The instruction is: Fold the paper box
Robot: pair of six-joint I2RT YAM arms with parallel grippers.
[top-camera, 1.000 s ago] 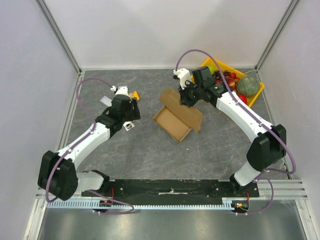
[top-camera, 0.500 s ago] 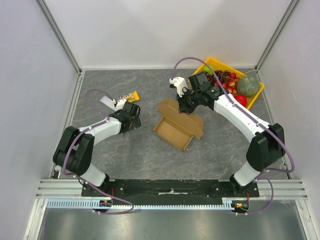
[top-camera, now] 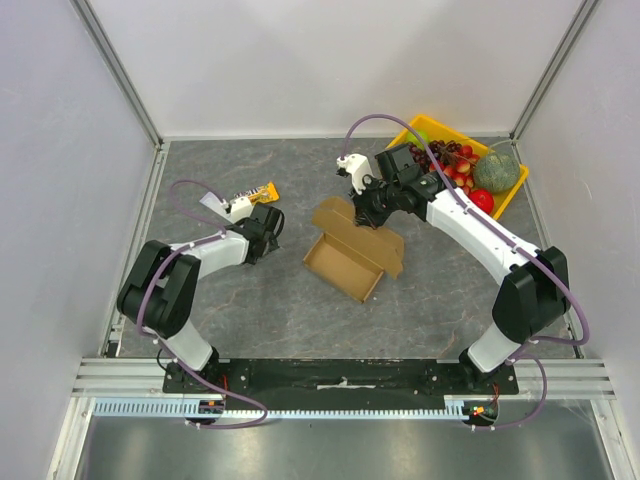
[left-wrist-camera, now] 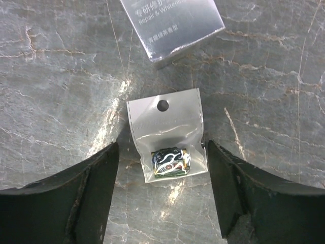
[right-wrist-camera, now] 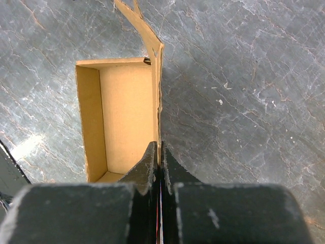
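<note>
The paper box [top-camera: 345, 258] is a brown cardboard carton lying open in the middle of the table, with its lid panel [top-camera: 378, 238] raised along the far side. My right gripper [top-camera: 372, 214] is shut on that upright panel. In the right wrist view the fingers [right-wrist-camera: 152, 165] pinch the thin cardboard edge [right-wrist-camera: 158, 101], with the carton's empty inside [right-wrist-camera: 124, 114] to their left. My left gripper [top-camera: 264, 236] is open to the left of the box and apart from it. It hangs low over a small clear bag [left-wrist-camera: 167, 134] on the table, its fingers [left-wrist-camera: 104, 170] on either side of the bag.
A silver packet [left-wrist-camera: 172, 25] lies just beyond the clear bag. A yellow snack bar [top-camera: 262, 191] lies on the table near the left arm. A yellow tray [top-camera: 507, 195] with a green melon [top-camera: 497, 168] and red fruit stands at the back right, behind the right arm.
My left arm has moved its elbow to the right and toward the back and its gripper has come down over the small bag. The right gripper has moved slightly toward the near side, still pinching the panel.
</note>
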